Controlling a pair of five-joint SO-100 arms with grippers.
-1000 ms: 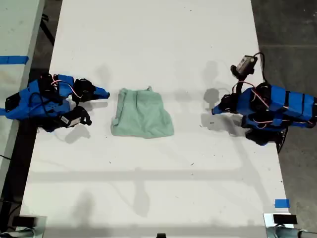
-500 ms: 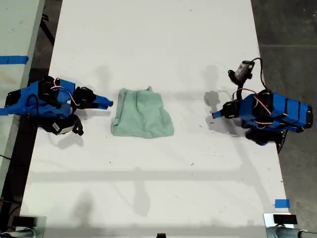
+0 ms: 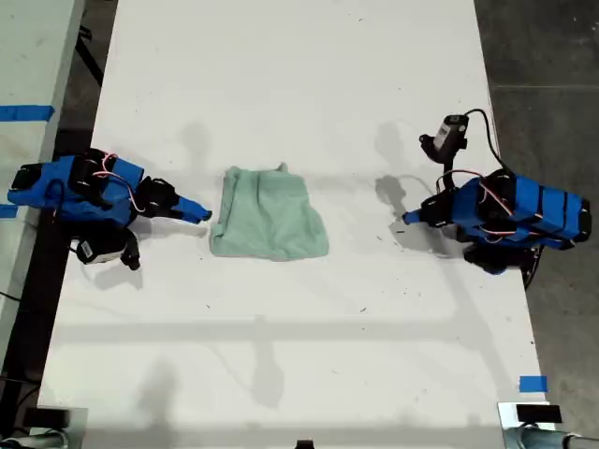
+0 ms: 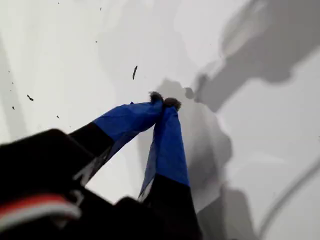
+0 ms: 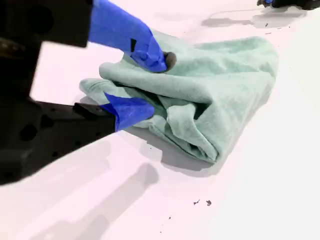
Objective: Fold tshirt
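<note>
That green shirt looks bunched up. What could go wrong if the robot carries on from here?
1. My second claw is open right at the edge of the tshirt, which lies in stacked layers. Closing may catch only some layers and drag the bundle apart instead of folding it.
2. My first claw is shut over bare table, away from the shirt, so nothing pins the cloth and it may slide.

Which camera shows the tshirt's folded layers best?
The second wrist view: the tshirt is in the middle of it, its stacked folds visible edge-on. The exterior view gives only its whole outline from above. The first wrist view misses it.
</note>
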